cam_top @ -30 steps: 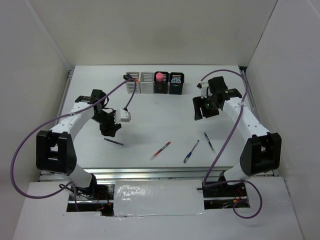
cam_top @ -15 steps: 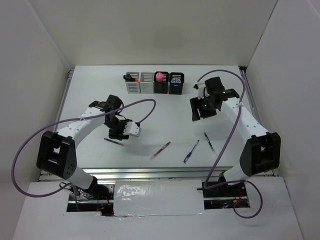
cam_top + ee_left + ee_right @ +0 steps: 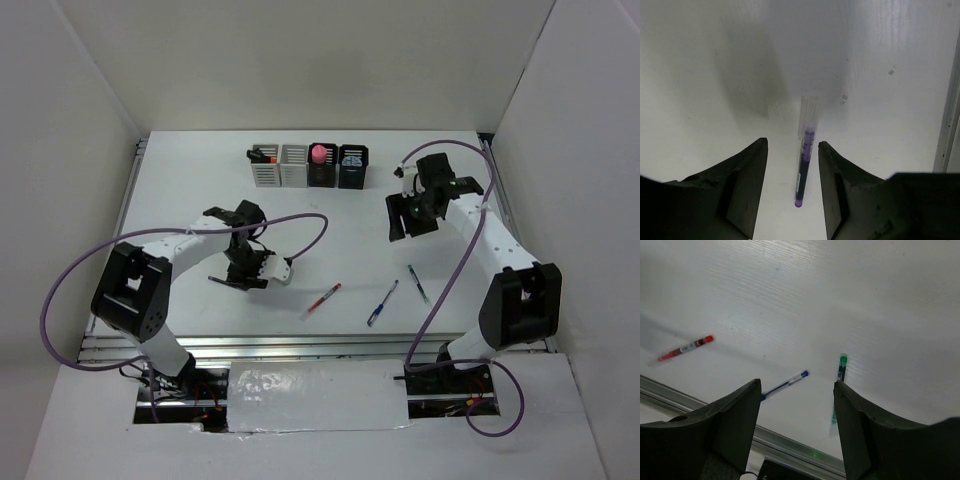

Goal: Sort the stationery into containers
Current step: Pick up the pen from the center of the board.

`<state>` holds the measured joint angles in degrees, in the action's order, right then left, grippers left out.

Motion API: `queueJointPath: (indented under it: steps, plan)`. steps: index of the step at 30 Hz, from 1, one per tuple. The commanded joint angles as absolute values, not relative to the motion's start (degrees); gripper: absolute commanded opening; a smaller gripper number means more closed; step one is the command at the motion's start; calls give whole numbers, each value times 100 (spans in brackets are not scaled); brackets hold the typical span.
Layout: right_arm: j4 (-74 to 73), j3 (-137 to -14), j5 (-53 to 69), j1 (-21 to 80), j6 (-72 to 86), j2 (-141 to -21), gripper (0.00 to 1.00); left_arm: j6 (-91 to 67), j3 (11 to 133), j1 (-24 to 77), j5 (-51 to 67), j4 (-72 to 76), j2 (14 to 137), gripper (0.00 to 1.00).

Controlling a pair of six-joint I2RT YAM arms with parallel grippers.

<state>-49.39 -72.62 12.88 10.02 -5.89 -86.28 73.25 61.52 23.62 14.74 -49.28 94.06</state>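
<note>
A thin purple pen (image 3: 805,165) lies on the white table between the fingers of my open left gripper (image 3: 792,144), which hangs just above it without touching. In the top view the left gripper (image 3: 238,276) covers part of that pen (image 3: 216,281). My right gripper (image 3: 404,220) is open and empty, raised over the right half of the table. Its wrist view shows a red pen (image 3: 686,348), a blue pen (image 3: 785,385) and a green pen (image 3: 840,374) on the table below its gripper (image 3: 796,383). The four joined holders (image 3: 293,166) stand at the back.
In the top view the red pen (image 3: 322,299), blue pen (image 3: 382,303) and green pen (image 3: 419,284) lie near the front edge. A pink-capped item (image 3: 319,153) stands in one black holder. A metal rail (image 3: 790,447) runs along the table's near edge.
My left gripper has swung right and toward the near edge, turning to straddle the purple pen. My right gripper has barely shifted.
</note>
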Motion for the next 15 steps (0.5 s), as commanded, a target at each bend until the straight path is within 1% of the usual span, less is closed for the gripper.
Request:
queueJointPath:
  steps: [1, 5, 11, 14, 15]
  plan:
    - [-5062, -7295, 1371, 906, -685, -8622, 66, 7313, 6056, 2408, 1459, -5018, 9527, 57]
    - [-5062, -7242, 1397, 844, -694, -8631, 66, 7172, 5836, 2434, 1450, -4870, 9510, 57]
    - [-5062, -7277, 1520, 756, -677, -8657, 66, 6794, 5450, 2470, 1283, -4193, 9510, 56]
    - [-5062, -7260, 1512, 747, -677, -8640, 66, 6601, 5291, 2487, 1213, -3789, 9492, 52]
    - [-5062, -7242, 1503, 747, -668, -8622, 66, 6522, 5221, 2487, 1213, -3588, 9483, 48]
